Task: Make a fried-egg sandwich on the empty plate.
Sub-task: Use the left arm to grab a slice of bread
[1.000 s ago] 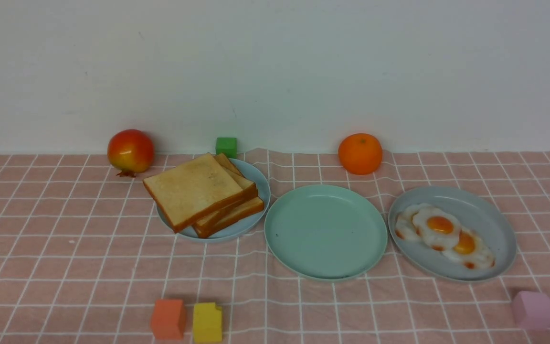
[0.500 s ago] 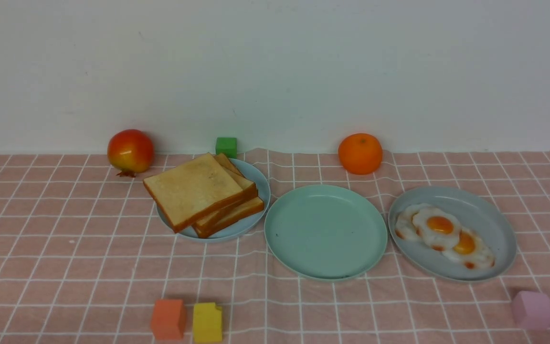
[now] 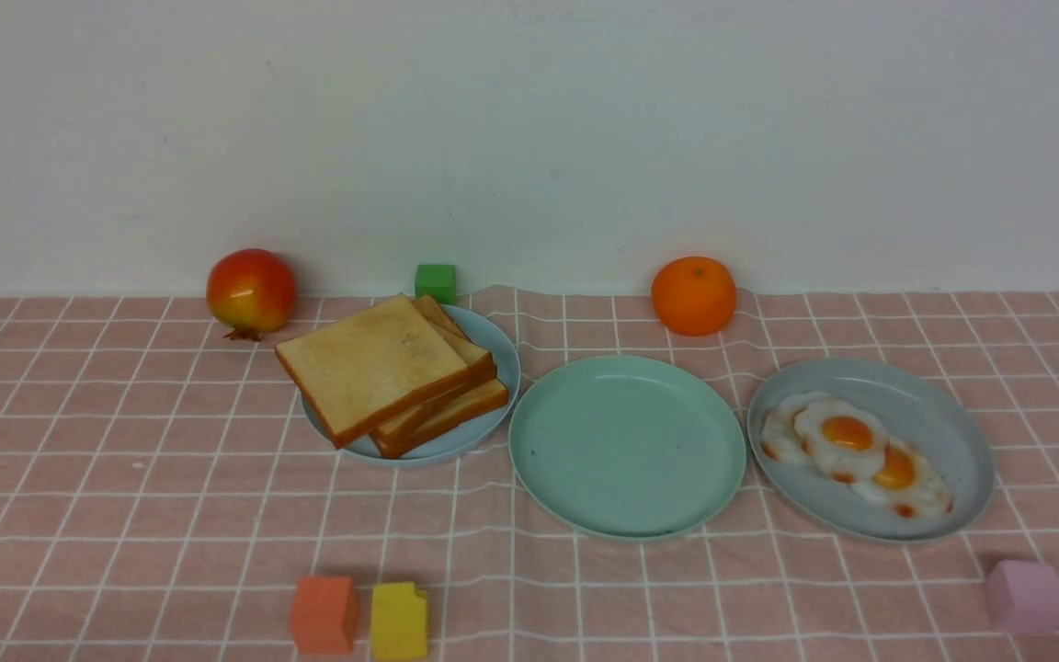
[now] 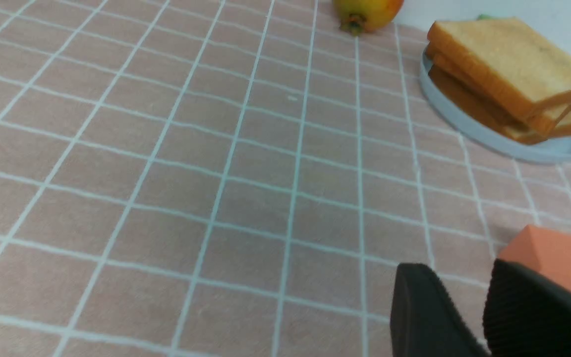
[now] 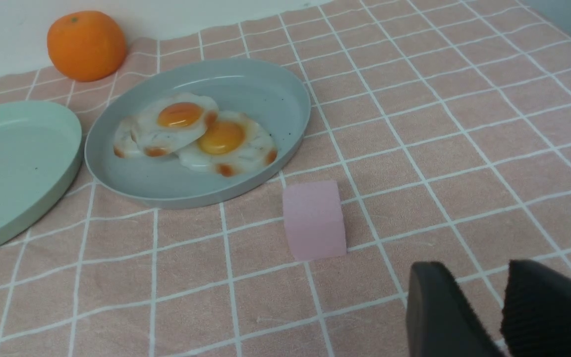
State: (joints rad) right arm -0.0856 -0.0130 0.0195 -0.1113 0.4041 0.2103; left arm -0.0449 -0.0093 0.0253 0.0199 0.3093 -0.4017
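Observation:
A stack of tan toast slices (image 3: 382, 368) lies on a pale blue plate (image 3: 456, 450) at centre left; it also shows in the left wrist view (image 4: 508, 64). The empty mint-green plate (image 3: 626, 446) sits in the middle and shows in the right wrist view (image 5: 13, 158). Overlapping fried eggs (image 3: 847, 437) lie on a blue-grey plate (image 3: 952, 414) at the right, also in the right wrist view (image 5: 181, 121). My left gripper (image 4: 459, 270) is empty, fingers slightly apart, low over the cloth near an orange cube. My right gripper (image 5: 474, 270) is empty, fingers slightly apart, near a pink cube. Neither shows in the front view.
A red-yellow fruit (image 3: 251, 290), a green cube (image 3: 436, 280) and an orange (image 3: 693, 294) stand along the back wall. An orange cube (image 3: 323, 613) and a yellow cube (image 3: 399, 621) sit front left. A pink cube (image 3: 1026, 596) sits front right.

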